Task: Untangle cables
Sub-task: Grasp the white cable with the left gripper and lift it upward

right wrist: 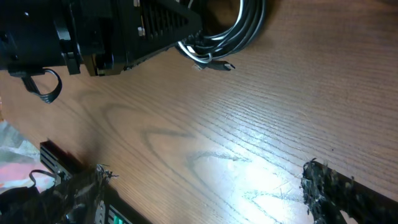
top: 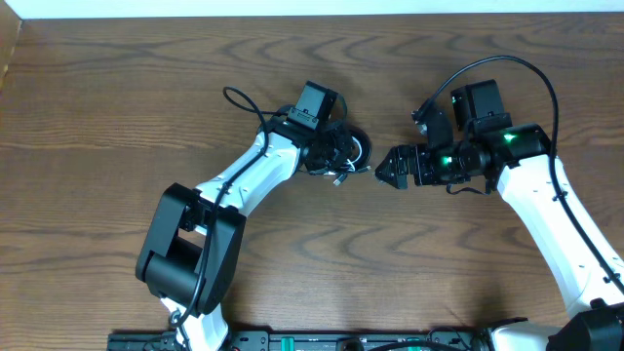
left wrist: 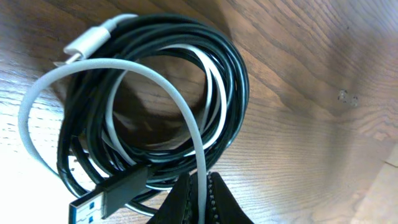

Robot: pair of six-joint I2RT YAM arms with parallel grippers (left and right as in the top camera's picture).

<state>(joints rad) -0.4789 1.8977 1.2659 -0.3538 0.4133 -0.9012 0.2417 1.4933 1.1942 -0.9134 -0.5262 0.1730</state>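
- Left end effector (left wrist: 200,190) is clenched on the thin white flexible cord (left wrist: 186,118); I see the cord run down between its tips.
- The white cord loops through the coil of thin black flexible cords (left wrist: 236,81). The whole bundle lies on the brown wood-grain bench (left wrist: 311,143), near its middle.
- A black USB plug with blue insert (left wrist: 109,196) lies at the coil's edge, just beside the left tips.
- Right end effector (top: 385,169) is released, jaws wide and empty, near the coil and apart from it.

A wood-grain table (left wrist: 311,137) with a soft sheen is shown under smooth, glossy black cables (left wrist: 239,81), a matt white cable (left wrist: 188,115) and a metal-tipped plastic plug (left wrist: 115,191).
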